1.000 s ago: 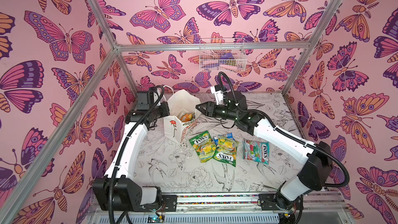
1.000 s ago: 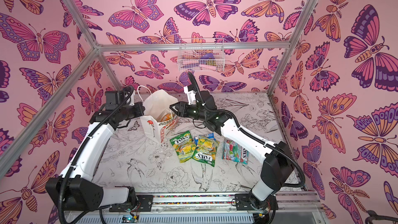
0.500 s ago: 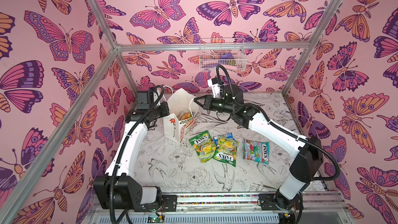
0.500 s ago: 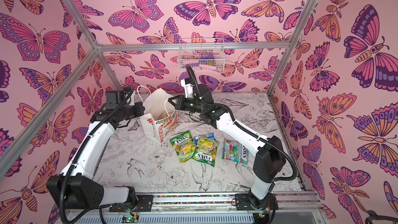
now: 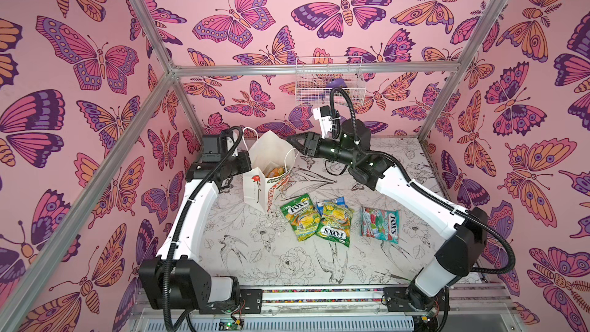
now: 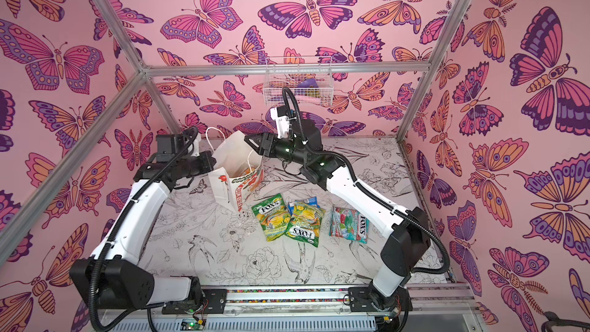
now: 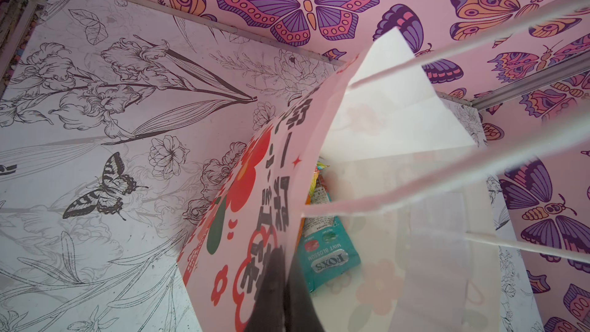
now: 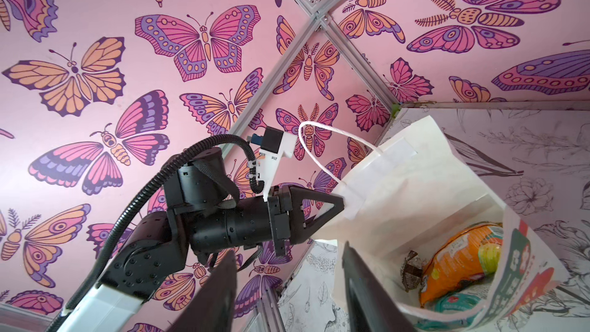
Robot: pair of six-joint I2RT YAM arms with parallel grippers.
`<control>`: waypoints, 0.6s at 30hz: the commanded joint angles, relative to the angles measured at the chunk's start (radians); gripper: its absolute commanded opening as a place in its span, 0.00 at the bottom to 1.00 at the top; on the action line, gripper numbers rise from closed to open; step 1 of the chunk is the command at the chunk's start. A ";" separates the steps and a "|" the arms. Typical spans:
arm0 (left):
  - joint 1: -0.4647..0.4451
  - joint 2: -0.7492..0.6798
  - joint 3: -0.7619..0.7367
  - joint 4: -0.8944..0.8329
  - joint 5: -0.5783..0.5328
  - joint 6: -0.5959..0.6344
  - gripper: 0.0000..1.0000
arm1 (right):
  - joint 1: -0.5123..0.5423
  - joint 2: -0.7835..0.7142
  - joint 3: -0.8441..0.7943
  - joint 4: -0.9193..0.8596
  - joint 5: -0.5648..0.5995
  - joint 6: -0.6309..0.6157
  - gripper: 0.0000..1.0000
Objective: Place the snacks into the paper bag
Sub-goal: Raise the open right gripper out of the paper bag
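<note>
On the left, we are seeing the left hand (image 8: 340, 205) clamping the rim of the one paper bag (image 5: 255, 186), its jaws pressed together on the paper beside a cord handle. The bag is standing upright at the back left of the table (image 5: 242, 250), with its mouth gaping. Inside it we are counting three snacks: one dark wrapper (image 8: 412, 269), one orange packet (image 8: 459, 260) and one teal packet (image 8: 453, 306). The right hand (image 5: 291, 139) is hovering just beside the top of the bag, with its jaws standing apart and holding nothing. Right of the bag, four snacks are lying on the table. Two green-yellow FOX'S bags (image 5: 297, 217) (image 5: 333, 225) are touching each other. One small blue-white packet (image 5: 336, 201) is peeking out from under the second. One teal FOX'S bag (image 5: 380, 225) is lying apart from them.
</note>
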 commanded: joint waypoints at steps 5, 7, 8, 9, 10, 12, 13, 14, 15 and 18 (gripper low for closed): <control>0.007 0.015 0.005 0.028 0.022 -0.014 0.00 | -0.002 -0.058 -0.114 0.061 0.004 0.070 0.62; 0.008 0.017 0.006 0.027 0.023 -0.016 0.00 | -0.002 -0.057 -0.130 0.074 0.004 0.085 0.62; 0.009 0.019 0.005 0.027 0.025 -0.015 0.00 | -0.003 -0.053 -0.134 0.079 0.001 0.095 0.62; 0.009 0.018 0.005 0.027 0.024 -0.016 0.00 | -0.002 -0.045 -0.135 0.089 0.000 0.104 0.63; 0.009 0.019 0.005 0.027 0.025 -0.017 0.00 | -0.001 -0.037 -0.135 0.097 -0.001 0.112 0.63; 0.009 0.019 0.006 0.028 0.026 -0.016 0.00 | -0.002 -0.015 -0.121 0.113 -0.011 0.129 0.64; 0.009 0.018 0.006 0.028 0.026 -0.017 0.00 | -0.003 -0.002 -0.112 0.122 -0.017 0.139 0.64; 0.009 0.018 0.006 0.028 0.026 -0.017 0.00 | -0.002 0.014 -0.103 0.136 -0.024 0.154 0.64; 0.009 0.018 0.006 0.028 0.027 -0.017 0.00 | -0.003 0.030 -0.091 0.157 -0.030 0.169 0.64; 0.009 0.018 0.005 0.029 0.031 -0.018 0.00 | -0.001 0.087 -0.049 0.203 -0.049 0.221 0.64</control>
